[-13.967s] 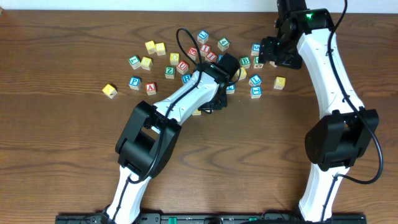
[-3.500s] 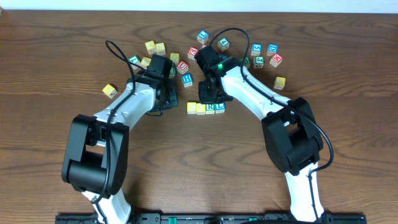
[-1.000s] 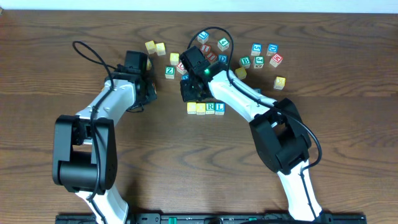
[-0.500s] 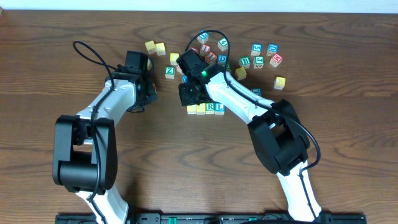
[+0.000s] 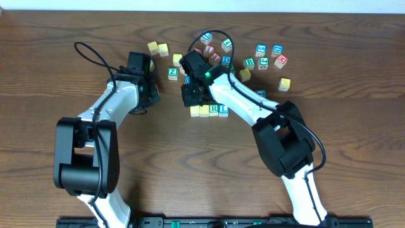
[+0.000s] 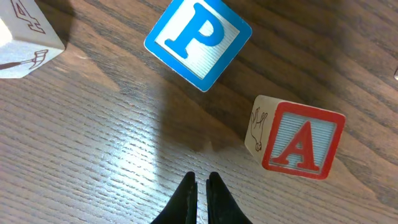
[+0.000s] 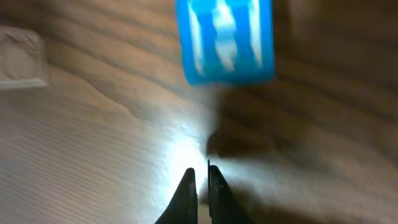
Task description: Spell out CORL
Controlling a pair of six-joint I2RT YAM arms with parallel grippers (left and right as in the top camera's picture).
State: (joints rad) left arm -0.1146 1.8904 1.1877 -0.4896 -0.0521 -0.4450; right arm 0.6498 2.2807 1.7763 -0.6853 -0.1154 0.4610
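A row of four letter blocks [image 5: 209, 110] lies mid-table: two yellow-sided ones, then a green R [image 5: 214, 109] and a blue L [image 5: 224, 111]. My right gripper [image 5: 190, 95] hovers just above the row's left end. In the right wrist view it [image 7: 203, 177] is shut and empty over bare wood, with a blurred blue block [image 7: 225, 40] ahead. My left gripper [image 5: 150, 96] sits to the left of the row. Seen from its wrist, it [image 6: 201, 180] is shut and empty, short of a blue P block [image 6: 198, 40] and a red A block [image 6: 297, 140].
Loose letter blocks are scattered along the back: a yellow pair [image 5: 157, 48], a green Z [image 5: 173, 73], several at the back right [image 5: 264, 57] and a lone yellow one [image 5: 285, 83]. A pale block [image 7: 18, 59] lies at the right wrist view's left edge.
The right arm has shifted far left and toward the left end of the row. The left arm has moved left. Both grippers have closed.
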